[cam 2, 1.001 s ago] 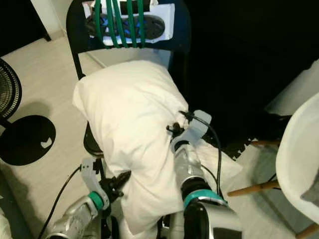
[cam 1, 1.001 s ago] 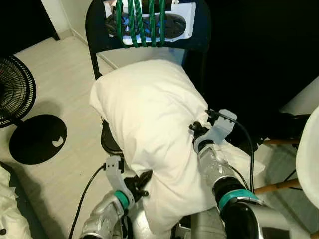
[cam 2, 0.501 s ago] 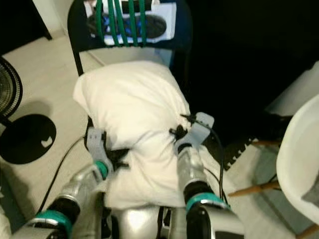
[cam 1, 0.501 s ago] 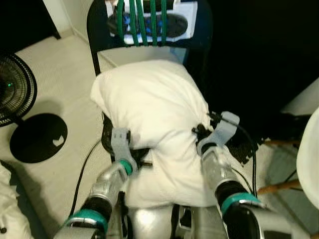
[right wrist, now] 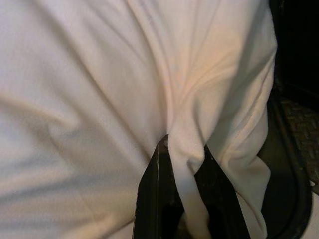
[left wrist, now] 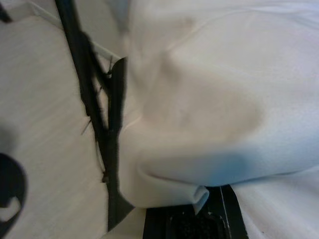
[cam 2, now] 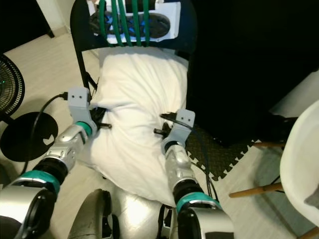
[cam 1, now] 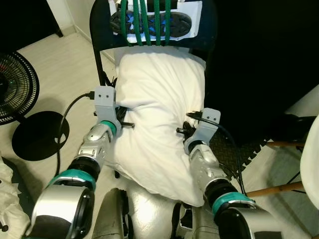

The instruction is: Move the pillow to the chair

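No legible txt, labels, brands or nos. anywhere in view.

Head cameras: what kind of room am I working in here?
Probably a room in a home. A black chair holds the white pillow that both grippers pinch, a standing fan sits on the pale wood floor, and a white chair with wooden legs stands on the right.

Soft cloth on a hard, dark chair.

The pillow (cam 1: 159,104) is white matt cloth, smooth with soft creases. The chair (cam 1: 97,35) has a black frame, a bit shiny, and green cords (cam 1: 147,20) across its back. The floor (cam 1: 55,64) is pale, smooth wood-look boards. Both arms (cam 1: 209,172) are shiny silver metal with grey plastic parts. The right gripper (right wrist: 182,199) fingers are matt black, pinching a fold of cloth.
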Controlling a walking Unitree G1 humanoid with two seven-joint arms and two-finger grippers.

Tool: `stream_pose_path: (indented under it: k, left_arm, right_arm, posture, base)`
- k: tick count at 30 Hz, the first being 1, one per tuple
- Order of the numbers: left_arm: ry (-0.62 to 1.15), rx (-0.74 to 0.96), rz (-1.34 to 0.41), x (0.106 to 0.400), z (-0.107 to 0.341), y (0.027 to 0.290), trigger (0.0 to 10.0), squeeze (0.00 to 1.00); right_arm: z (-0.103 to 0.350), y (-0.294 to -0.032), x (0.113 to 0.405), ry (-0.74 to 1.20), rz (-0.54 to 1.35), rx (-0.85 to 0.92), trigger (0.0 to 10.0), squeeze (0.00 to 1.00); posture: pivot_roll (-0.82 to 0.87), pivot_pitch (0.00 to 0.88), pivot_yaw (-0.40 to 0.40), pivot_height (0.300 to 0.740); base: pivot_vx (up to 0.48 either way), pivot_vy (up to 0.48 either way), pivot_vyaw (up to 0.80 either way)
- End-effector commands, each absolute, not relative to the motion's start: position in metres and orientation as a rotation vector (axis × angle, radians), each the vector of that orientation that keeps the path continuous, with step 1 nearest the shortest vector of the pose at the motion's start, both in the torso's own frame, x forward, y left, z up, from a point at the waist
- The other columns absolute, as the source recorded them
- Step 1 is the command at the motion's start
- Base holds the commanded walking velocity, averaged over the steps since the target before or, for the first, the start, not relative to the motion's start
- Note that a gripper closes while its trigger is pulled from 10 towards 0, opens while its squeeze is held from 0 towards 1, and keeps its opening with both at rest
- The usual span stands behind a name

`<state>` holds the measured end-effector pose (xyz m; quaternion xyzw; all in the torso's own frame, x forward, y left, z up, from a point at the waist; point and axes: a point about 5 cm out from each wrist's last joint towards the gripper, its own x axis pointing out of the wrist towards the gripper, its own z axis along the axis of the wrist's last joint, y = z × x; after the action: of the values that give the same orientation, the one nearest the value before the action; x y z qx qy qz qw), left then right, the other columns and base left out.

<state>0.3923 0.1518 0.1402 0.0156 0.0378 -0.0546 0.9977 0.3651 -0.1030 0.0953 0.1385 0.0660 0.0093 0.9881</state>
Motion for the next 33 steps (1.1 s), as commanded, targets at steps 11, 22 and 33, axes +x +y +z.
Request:
stream_pose_path:
  k: [11, 22, 33]
  left_arm:
    - [0.158, -0.075, -0.185, 0.367, 0.092, 0.133, 10.0, 1.0]
    - [0.005, -0.078, -0.033, 0.354, 0.093, 0.176, 10.0, 0.0]
    - [-0.238, -0.072, 0.084, 0.323, 0.111, 0.238, 10.0, 0.0]
  right_arm:
    - [0.079, -0.126, 0.356, 0.146, -0.07, 0.311, 10.0, 1.0]
    - [0.091, -0.165, 0.344, -0.069, -0.28, 0.227, 10.0, 0.0]
    - [0.086, -0.174, 0.31, -0.194, -0.243, 0.148, 10.0, 0.0]
  posture:
    - [0.06, 0.246, 0.067, 0.622]
    - [0.1, 0.173, 0.036, 0.622]
    - [0.11, 0.049, 0.03, 0.622]
  base:
    - [0.0, 0.0, 0.0]
    - [0.0, 0.0, 0.0]
    - [0.0, 0.0, 0.0]
